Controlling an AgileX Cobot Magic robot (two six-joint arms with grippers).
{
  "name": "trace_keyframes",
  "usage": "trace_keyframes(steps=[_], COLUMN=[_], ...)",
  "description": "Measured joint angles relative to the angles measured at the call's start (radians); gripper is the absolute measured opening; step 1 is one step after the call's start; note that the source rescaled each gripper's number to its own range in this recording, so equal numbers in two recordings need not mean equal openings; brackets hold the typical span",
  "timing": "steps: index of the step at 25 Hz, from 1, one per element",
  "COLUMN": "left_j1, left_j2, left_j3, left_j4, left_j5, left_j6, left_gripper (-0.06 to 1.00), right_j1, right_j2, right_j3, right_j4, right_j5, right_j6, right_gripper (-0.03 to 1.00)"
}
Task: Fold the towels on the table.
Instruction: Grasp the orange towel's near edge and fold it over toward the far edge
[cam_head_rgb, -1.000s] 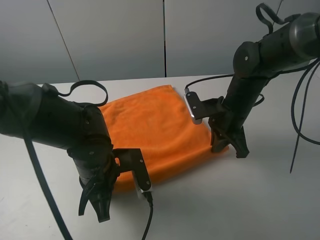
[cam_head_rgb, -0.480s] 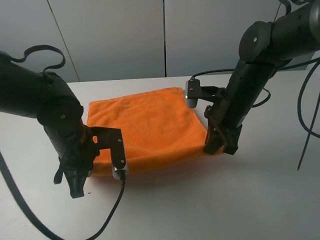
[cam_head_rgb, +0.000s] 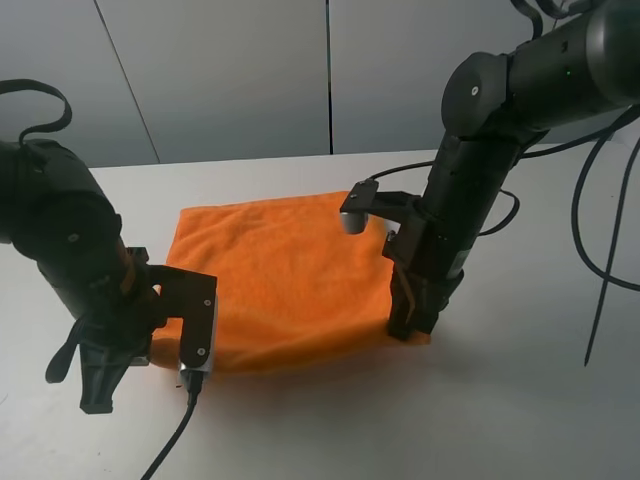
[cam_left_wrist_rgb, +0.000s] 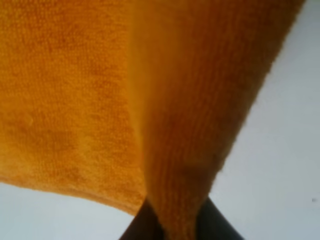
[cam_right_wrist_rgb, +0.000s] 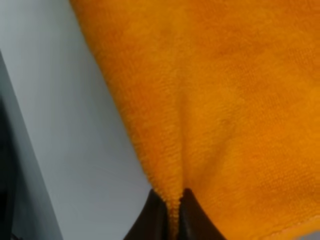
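The orange towel (cam_head_rgb: 285, 275) lies spread on the white table (cam_head_rgb: 520, 400), with its near edge lifted off the surface. My left gripper (cam_head_rgb: 100, 385) is shut on the towel's near left corner; the left wrist view shows the cloth (cam_left_wrist_rgb: 170, 125) pinched between the dark fingertips (cam_left_wrist_rgb: 215, 227). My right gripper (cam_head_rgb: 412, 328) is shut on the near right corner; the right wrist view shows the towel (cam_right_wrist_rgb: 215, 100) pinched at its edge between the fingertips (cam_right_wrist_rgb: 147, 220). No label shows.
A grey panelled wall (cam_head_rgb: 250, 70) rises behind the table's far edge. Black cables (cam_head_rgb: 600, 230) hang from the right arm at the right side, and a cable (cam_head_rgb: 175, 440) trails from the left wrist camera over the table's front.
Both grippers have moved left across the table with the towel's near corners in them, dragging the cloth left. The near edge now sits raised and the cloth looks squarer.
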Motion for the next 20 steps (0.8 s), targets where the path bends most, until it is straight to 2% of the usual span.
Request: trace_keyframes(steps=[4, 10, 15, 20], left_j1=[0.032, 0.127, 0.187, 0.203], left_j2=[-0.061, -0.149, -0.159, -0.16], left_j3=[0.049, 0.086, 0.087, 0.084], left_j4=[-0.001, -0.008, 0.017, 0.061], left_j5=[-0.005, -0.064, -0.103, -0.139], left_j6=[0.005, 0.01, 0.01, 0.011], left_gripper=[0.0, 0.0, 0.0, 0.0], right_j1=[0.002, 0.002, 0.004, 0.004], right_j2=[-0.024, -0.09, -0.091, -0.091], right_j3=[0.024, 0.066, 0.07, 0.07], right_j4=[0.021, 0.085, 0.112, 0.109], right_j5=[-0.014, -0.122, -0.208, -0.275], right_j6=[0.007, -0.07, -0.126, -0.147], right_gripper=[0.0, 0.0, 0.01, 0.01])
